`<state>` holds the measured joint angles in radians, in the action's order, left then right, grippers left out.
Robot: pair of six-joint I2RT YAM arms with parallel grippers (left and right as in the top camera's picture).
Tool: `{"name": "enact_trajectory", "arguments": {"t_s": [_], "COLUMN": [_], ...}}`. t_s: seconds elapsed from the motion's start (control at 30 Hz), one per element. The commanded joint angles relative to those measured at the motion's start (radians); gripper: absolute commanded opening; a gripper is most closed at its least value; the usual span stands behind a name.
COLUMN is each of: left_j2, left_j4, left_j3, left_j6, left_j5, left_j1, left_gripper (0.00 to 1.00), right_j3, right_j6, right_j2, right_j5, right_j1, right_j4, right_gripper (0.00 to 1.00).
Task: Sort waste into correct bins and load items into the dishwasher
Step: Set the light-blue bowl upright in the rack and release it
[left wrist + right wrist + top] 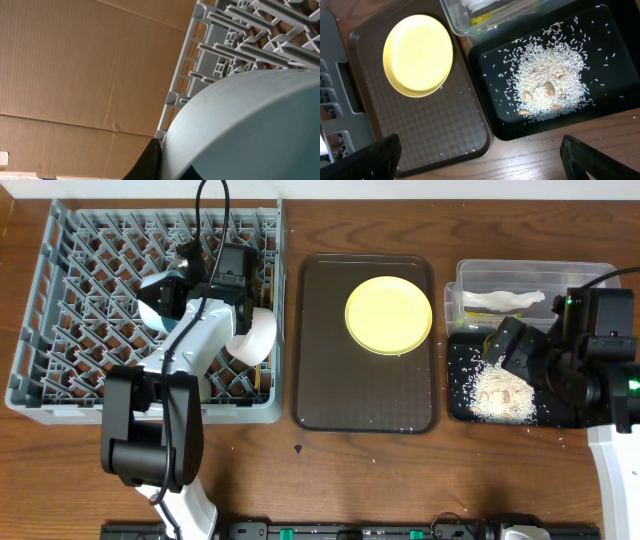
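Note:
My left gripper (172,288) is shut on the light blue bowl (158,310) and holds it over the grey dish rack (60,300). In the left wrist view the bowl (250,125) fills the lower right, with one black finger against it and the rack (240,30) behind. A white bowl (255,335) stands in the rack. The yellow plate (388,314) lies on the brown serving tray (330,380). My right gripper (485,160) is open and empty above the black tray (460,405), which holds rice scraps (500,390). The clear tub (590,275) holds the white napkin (505,300). The cup is out of view.
The right wrist view shows the plate (418,54), the brown tray (445,130), the black tray (620,60) with rice (547,80), and the tub corner (455,22) with a green-yellow wrapper (485,19) inside. Cardboard wall (75,75) stands beyond the rack.

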<state>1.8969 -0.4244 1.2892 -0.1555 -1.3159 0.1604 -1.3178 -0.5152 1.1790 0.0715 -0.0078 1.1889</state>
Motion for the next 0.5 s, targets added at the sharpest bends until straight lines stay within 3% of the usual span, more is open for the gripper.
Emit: {"name": "enact_trajectory", "arguments": {"t_s": [0.0,0.23,0.33,0.47], "left_j2": [0.006,0.006,0.006,0.003], "left_j4": [-0.002,-0.004,-0.016,-0.050], "left_j3": [0.003,-0.006,-0.007,-0.007], "left_j6": [-0.001,0.000,0.000,0.016], "left_j5": [0.026,0.052,0.051,0.051], "left_j1": [0.018,0.062,0.076,0.097], "left_gripper": [0.08,0.14,0.29,0.36], "right_j3": [-0.011,-0.011,-0.011,-0.011], "right_j6": [0.008,0.008,0.008,0.008], "right_j2": [-0.001,-0.001,-0.001,-0.001], "right_j5": [0.000,0.001,0.000,0.000], "right_j1": [-0.011,-0.011,-0.011,-0.011], "right_j4": [0.000,0.000,0.000,0.000], "right_gripper": [0.99,0.99,0.99,0.99]}}
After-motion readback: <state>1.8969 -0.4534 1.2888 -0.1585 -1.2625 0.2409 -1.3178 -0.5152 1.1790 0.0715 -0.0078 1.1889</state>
